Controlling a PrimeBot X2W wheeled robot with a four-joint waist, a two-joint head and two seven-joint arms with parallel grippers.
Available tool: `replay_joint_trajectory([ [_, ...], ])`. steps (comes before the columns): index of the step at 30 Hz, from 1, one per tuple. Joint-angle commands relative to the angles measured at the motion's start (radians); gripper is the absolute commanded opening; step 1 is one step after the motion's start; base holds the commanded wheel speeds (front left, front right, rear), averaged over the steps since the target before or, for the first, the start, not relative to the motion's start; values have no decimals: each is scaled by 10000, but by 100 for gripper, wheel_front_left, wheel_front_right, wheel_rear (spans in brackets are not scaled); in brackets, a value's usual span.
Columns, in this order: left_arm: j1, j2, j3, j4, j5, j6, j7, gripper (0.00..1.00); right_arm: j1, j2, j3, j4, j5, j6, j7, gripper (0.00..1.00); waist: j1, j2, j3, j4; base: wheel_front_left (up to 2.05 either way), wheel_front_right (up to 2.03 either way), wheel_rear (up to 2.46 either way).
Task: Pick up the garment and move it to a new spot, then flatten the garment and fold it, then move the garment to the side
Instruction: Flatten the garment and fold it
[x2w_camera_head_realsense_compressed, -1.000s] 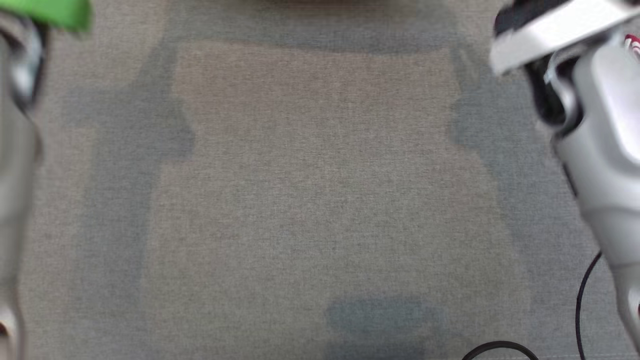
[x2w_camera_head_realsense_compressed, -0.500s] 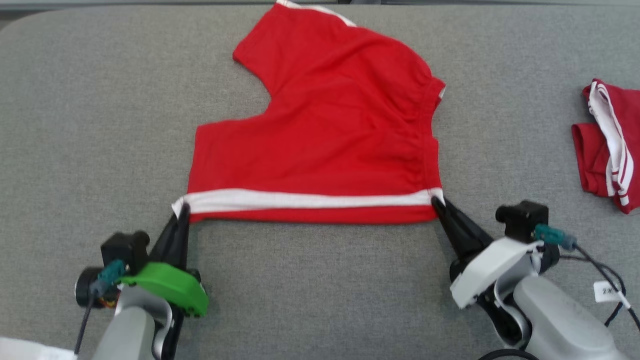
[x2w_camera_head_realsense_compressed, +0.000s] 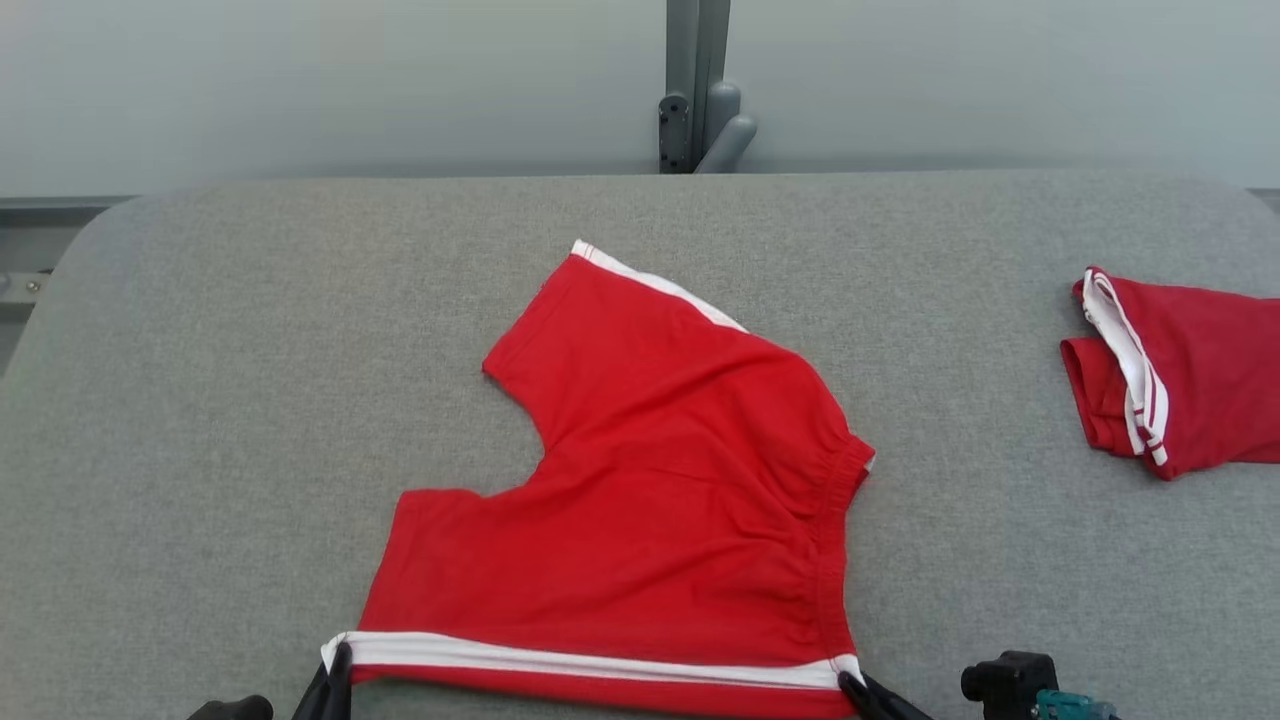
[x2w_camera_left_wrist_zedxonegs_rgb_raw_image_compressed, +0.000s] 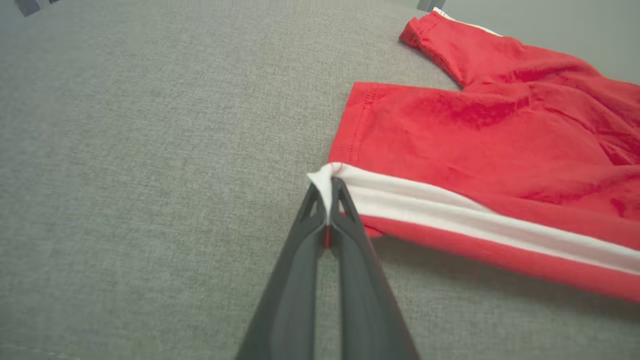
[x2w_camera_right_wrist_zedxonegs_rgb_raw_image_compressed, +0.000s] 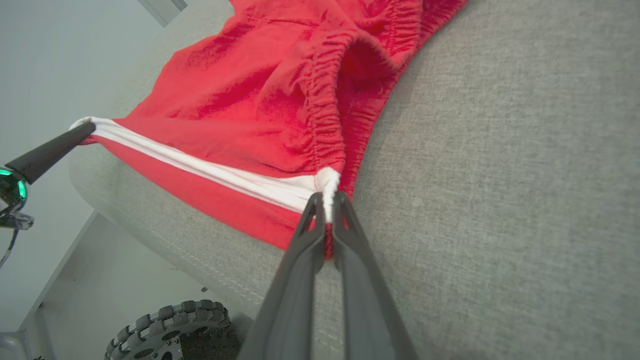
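Two sets of jaws at the near edge: left jaws clenched on the hem corner of the white stripe, right jaws clenched on its waistband end. One garment, red shorts, lies spread between them on the grey table, close to its front edge. We judge placing done and flattening in hand; folding and moving aside remain. One folded red piece sits far right.

A folded red cloth with white stripes lies near the grey table's right end — a grey post stands behind, against a pale wall.
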Motion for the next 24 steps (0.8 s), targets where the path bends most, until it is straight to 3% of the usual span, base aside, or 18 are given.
replay_joint_trajectory([
  [1,265,106,100,-133,3,26,0,0,219,-148,20,-86,156,-22,-17,0,1,3,-387,-142,0,0,0],
  [6,-345,383,-165,-925,210,25,-2,0,21,-35,-331,-741,570,-22,-17,0,1,3,-160,-346,0,0,0],
  [11,-1956,751,-706,-1285,369,23,-1,0,-648,390,-1355,-1238,1204,-21,-17,0,1,3,717,-732,0,0,0],
  [17,-4512,1192,-1494,-803,511,23,-1,0,-1888,1060,-2345,-1474,1759,-15,-18,0,1,3,2324,-1296,0,0,0],
  [24,-7858,1429,-2592,1013,577,22,-1,0,-3251,1885,-3265,-1417,1614,-15,-16,0,1,3,4032,-1888,0,0,0],
])
